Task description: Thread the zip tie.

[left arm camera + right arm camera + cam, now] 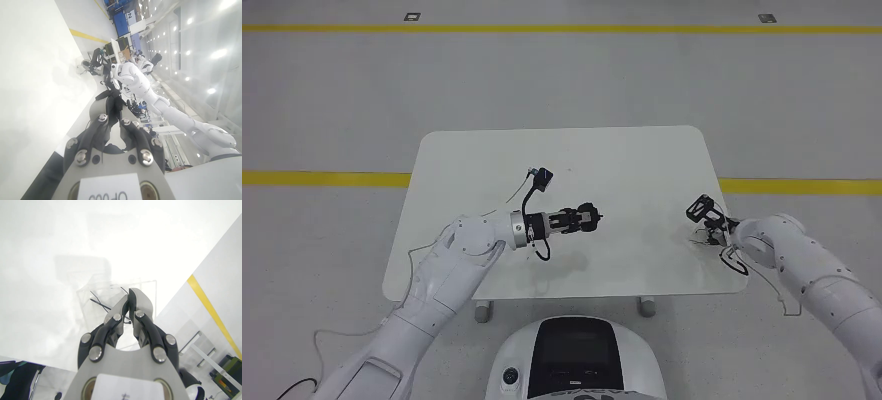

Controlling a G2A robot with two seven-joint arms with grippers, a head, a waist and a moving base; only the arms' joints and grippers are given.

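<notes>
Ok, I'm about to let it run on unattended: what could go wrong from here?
The right hand has yet to pick up a thin zip tie; it might twist or slip. Loose zip ties lie in the clear box below and could snag. That box sits near the table edge, so a nudge may shift it.

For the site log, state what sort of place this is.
Most likely a large indoor robotics lab or test hall. Yellow lines are marked on a bare grey floor, a high ceiling carries rows of lights, and other robot arms and racks stand beyond the white table.
</notes>
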